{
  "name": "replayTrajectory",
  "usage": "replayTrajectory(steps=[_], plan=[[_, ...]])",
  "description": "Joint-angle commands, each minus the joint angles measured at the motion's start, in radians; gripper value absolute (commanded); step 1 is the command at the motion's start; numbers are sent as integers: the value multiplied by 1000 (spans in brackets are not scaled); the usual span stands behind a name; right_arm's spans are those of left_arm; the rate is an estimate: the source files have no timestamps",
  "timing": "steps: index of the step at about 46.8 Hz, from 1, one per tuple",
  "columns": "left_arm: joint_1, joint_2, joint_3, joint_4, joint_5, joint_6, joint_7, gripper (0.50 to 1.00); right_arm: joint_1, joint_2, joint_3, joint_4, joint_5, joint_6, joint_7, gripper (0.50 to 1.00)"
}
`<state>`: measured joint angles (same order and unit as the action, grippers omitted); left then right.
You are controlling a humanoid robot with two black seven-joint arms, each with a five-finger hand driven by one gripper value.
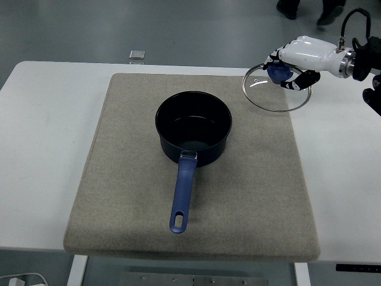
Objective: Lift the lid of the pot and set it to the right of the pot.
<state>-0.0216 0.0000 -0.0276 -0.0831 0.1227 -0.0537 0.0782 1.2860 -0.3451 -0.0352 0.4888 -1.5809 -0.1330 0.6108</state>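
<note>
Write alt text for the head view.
A white robot right hand holds a glass pot lid by its blue knob above the far right corner of a beige mat. An open dark blue saucepan sits mid-mat, handle toward the camera.

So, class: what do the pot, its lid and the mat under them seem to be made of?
Pot: likely enamelled or coated metal, glossy dark blue.
Lid: clear glass, the mat shows through; metal-looking rim, blue knob, probably plastic.
Mat: beige, matte, felt-like fabric.
</note>
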Motion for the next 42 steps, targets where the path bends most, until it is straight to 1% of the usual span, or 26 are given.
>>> replayTrajectory(steps=[1,23,42], plan=[[0,0,0,0,0,0,0,1000,-13,0,0,1,1,-4,0,500],[0,0,0,0,0,0,0,1000,-82,11,5,4,6,-33,0,500],[0,0,0,0,0,0,0,1000,-100,9,12,1,6,-56,0,500]])
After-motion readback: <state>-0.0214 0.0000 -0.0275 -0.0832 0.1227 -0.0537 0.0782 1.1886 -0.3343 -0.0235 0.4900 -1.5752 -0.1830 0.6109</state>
